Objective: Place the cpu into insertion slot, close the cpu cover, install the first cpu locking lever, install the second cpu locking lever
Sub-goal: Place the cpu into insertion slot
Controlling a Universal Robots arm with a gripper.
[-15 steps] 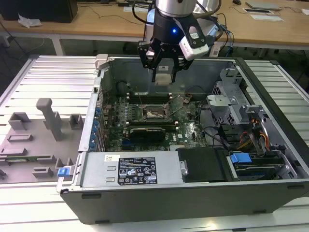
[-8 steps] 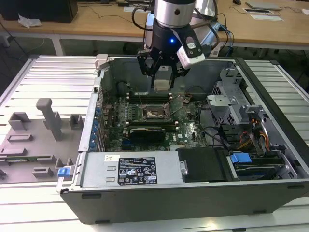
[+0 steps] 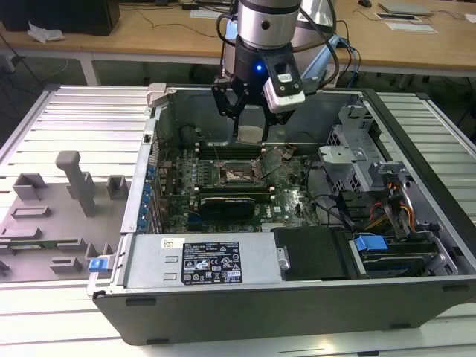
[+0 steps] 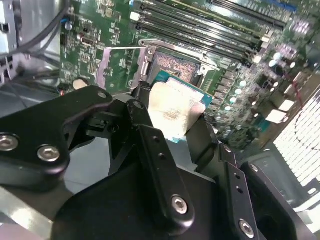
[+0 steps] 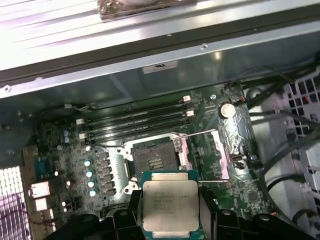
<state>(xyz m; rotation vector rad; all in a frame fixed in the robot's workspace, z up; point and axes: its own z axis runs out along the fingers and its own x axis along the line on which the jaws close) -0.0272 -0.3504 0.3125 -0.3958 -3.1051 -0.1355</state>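
Arm is working inside the open computer case, which is lying on its side with the motherboard facing up. The gripper is hanging over the board and clenching the cpu. In the first wrist view the black fingers are pressing on two opposite edges of the chip, and its pale metal top is facing the camera. The chip is being carried level or nearly so; the second wrist view is showing a slight tilt, but I cannot say if that comes from the camera angle. The cpu is sitting in the air near the insertion slot and apart from it, not touching. The slot is lying bare, with its dark contact field exposed beside the memory slots. The cpu cover is looking swung up at one side of the socket, seen nearly edge-on, so I am not certain of its exact angle. A thin wire lever is standing released, away from the socket frame; a second wire on the far side looks released too. Progress, as I am judging it: the chip is picked up and brought close, but no step of the four is complete. Seating the chip, closing the cover and latching both levers are all outstanding.
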